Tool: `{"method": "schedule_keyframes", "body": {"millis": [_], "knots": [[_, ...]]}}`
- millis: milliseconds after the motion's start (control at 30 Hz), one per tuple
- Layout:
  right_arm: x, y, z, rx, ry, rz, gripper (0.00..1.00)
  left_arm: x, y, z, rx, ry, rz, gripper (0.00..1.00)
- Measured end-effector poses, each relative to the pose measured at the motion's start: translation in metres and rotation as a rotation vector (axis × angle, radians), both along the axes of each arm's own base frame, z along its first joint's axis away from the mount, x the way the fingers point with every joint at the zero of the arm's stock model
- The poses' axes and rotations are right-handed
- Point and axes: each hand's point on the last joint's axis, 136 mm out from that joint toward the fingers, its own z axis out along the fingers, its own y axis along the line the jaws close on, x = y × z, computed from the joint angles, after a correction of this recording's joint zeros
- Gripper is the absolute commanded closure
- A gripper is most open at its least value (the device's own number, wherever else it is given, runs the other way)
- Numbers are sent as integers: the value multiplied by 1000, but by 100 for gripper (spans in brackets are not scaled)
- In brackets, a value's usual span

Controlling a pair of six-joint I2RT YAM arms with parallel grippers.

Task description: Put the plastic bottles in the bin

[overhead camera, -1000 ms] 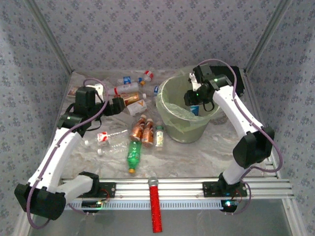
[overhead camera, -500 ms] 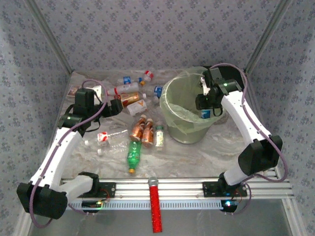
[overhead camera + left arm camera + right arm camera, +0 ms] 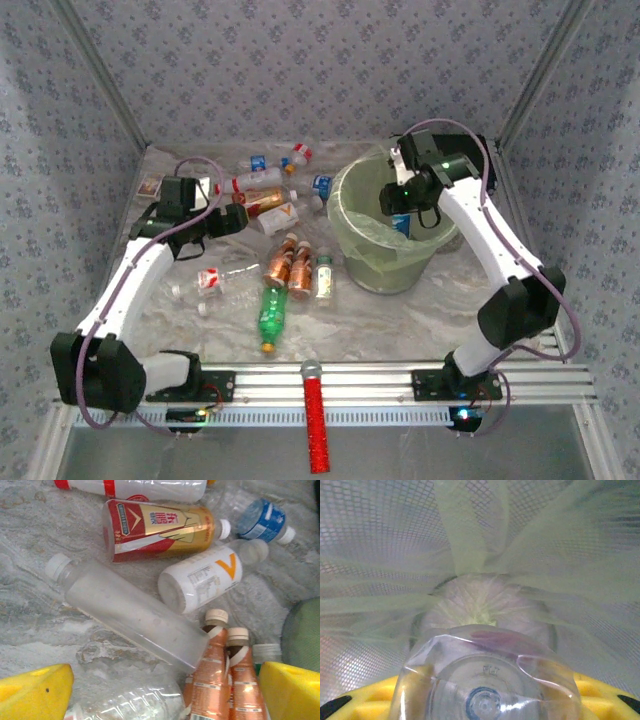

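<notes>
Two arms are bending in the top view: the left tool [image 3: 240, 217], jaws apart, is hovering beside plastic bottles [image 3: 288, 262] on the counter [image 3: 430, 300], while the right tool [image 3: 398, 205] is reaching into the bin [image 3: 345, 205]. The right wrist view is showing it clamped on a clear bottle [image 3: 485, 680] above the bin's lined bottom.

frosted clear bottle [image 3: 135, 612], 2 copper bottles [image 3: 227, 680], red-gold bottle [image 3: 157, 530]
</notes>
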Motion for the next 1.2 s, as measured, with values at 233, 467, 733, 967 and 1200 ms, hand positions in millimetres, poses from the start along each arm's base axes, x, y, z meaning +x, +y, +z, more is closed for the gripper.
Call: {"method": "schedule_keyframes", "body": {"millis": [233,467,733,967,1200], "knots": [[7,6,-28,37,54,-16,40,11,13,-24,40,79,76,4],[5,6,-22,70,47,-19,28,16,15,-60,-35,173,220,5],[-8,1,18,137,-34,-8,21,22,10,-109,-150,270,365,6],[-21,2,43,171,-81,13,21,37,7,-125,-207,272,430,2],[-26,0,49,172,-92,19,21,51,6,-140,-240,263,469,10]]}}
